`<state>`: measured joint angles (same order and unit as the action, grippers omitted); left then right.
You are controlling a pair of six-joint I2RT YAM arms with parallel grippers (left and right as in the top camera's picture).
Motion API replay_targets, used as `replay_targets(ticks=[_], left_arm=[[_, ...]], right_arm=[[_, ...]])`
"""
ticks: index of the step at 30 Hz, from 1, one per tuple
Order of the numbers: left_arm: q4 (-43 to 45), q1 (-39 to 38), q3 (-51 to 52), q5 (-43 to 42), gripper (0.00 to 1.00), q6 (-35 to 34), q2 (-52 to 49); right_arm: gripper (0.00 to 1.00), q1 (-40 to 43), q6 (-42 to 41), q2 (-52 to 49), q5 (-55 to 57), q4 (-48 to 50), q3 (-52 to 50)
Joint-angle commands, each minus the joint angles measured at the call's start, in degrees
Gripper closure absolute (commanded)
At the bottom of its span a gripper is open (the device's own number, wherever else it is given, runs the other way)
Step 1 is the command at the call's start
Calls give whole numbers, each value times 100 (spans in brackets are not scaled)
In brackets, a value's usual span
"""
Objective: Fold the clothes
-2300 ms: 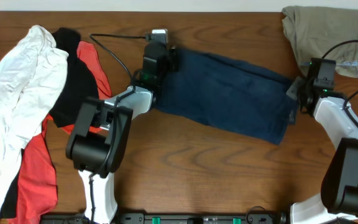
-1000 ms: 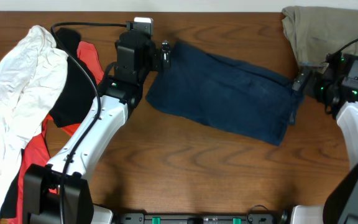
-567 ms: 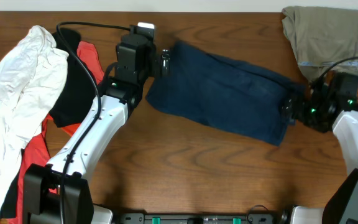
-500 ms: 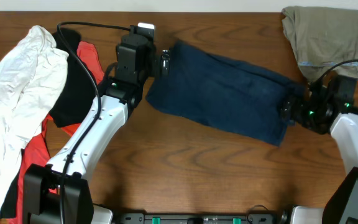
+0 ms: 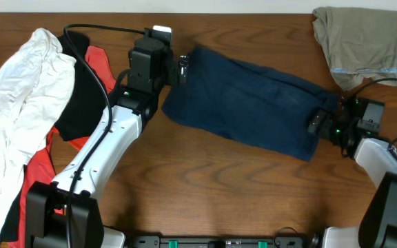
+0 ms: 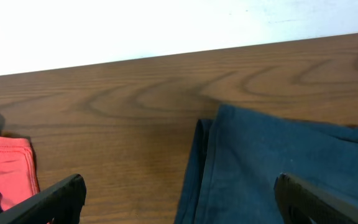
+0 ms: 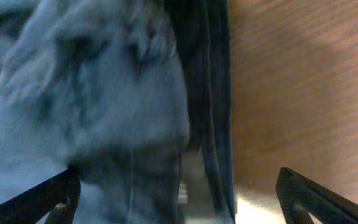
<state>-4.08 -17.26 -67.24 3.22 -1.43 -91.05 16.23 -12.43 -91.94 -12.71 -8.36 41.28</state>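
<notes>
The dark navy-blue shorts-like piece (image 5: 250, 109) lies flat across the table's middle. My left gripper (image 5: 181, 67) is open just above its far left corner; in the left wrist view the navy fabric (image 6: 278, 162) lies between the spread fingertips (image 6: 61, 193). My right gripper (image 5: 316, 122) is open at the piece's right edge; in the right wrist view blurred navy fabric (image 7: 123, 106) fills the space between the fingertips (image 7: 303, 190). White (image 5: 26, 89), black (image 5: 81, 89) and coral-red (image 5: 40, 186) pieces lie heaped at left. A khaki piece (image 5: 357, 38) lies at the back right.
Bare wooden table (image 5: 212, 186) spreads in front of the navy piece. A black cable (image 5: 109, 34) loops from the left arm along the far edge. A white wall (image 6: 166, 25) stands behind the table.
My right gripper swung from the navy piece's far right corner down to its right edge and came lower. My left arm stretched out to the far left corner, then held still.
</notes>
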Motion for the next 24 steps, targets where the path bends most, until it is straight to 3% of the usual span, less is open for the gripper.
replay_targets(ticks=[1,13,16,18,19,24], left_arm=[[-7,20,-92,48,2,79,44],[-68,22,-92,48,2,83,-225],[-177,33,-92,48,2,83,-319],[-260,90,-92,48,2,81,-339],[-275,120,-92,48,2,81,-339],[-411,310,-201,20,2,81,-337]], right_arm=[[6,33,-334,-361,4,245,-42],[50,-374,-960,-710,-1329,623,-42],[73,-614,-1211,-710,-1327,627,-42],[95,-675,-1366,-708,-1327,649,-39],[99,-664,-1412,-708,-1327,647,-28],[99,-122,-1086,-584,-2378,136,273]])
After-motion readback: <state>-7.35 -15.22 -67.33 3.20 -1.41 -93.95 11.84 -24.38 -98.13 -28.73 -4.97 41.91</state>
